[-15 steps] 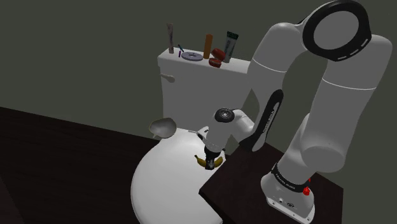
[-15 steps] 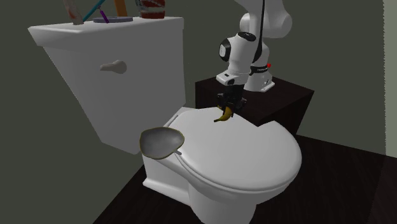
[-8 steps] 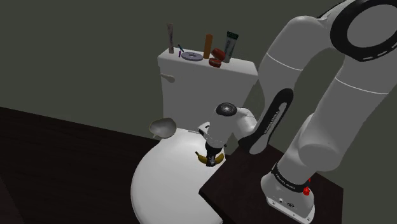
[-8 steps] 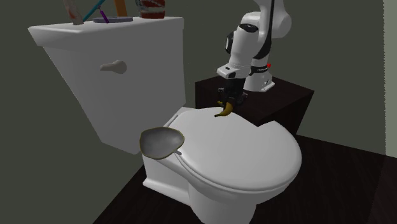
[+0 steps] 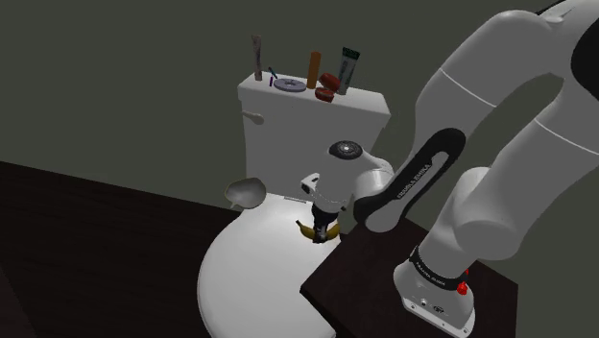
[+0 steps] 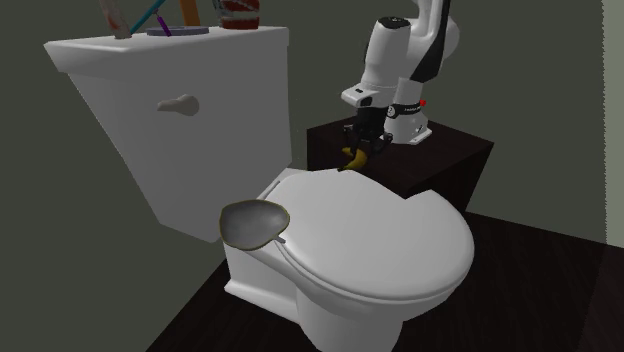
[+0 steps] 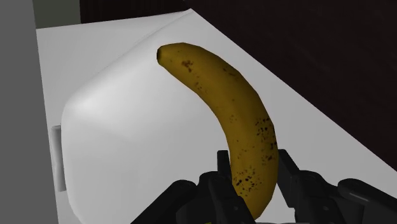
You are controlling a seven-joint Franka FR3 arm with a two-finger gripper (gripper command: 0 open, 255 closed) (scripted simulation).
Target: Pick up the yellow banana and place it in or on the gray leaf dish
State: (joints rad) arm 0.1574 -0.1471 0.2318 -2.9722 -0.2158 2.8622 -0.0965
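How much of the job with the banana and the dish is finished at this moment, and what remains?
Done: the gripper is shut on the banana, which hangs just above the toilet lid. In hand: the banana is in the air at the lid's far side from the dish. Left: the grey leaf-shaped dish is empty, so the banana must travel over to it and be released.

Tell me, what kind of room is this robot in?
Most likely a bathroom: there's a white toilet with its lid shut, a tank with a flush handle, and a tube standing on the tank's top.
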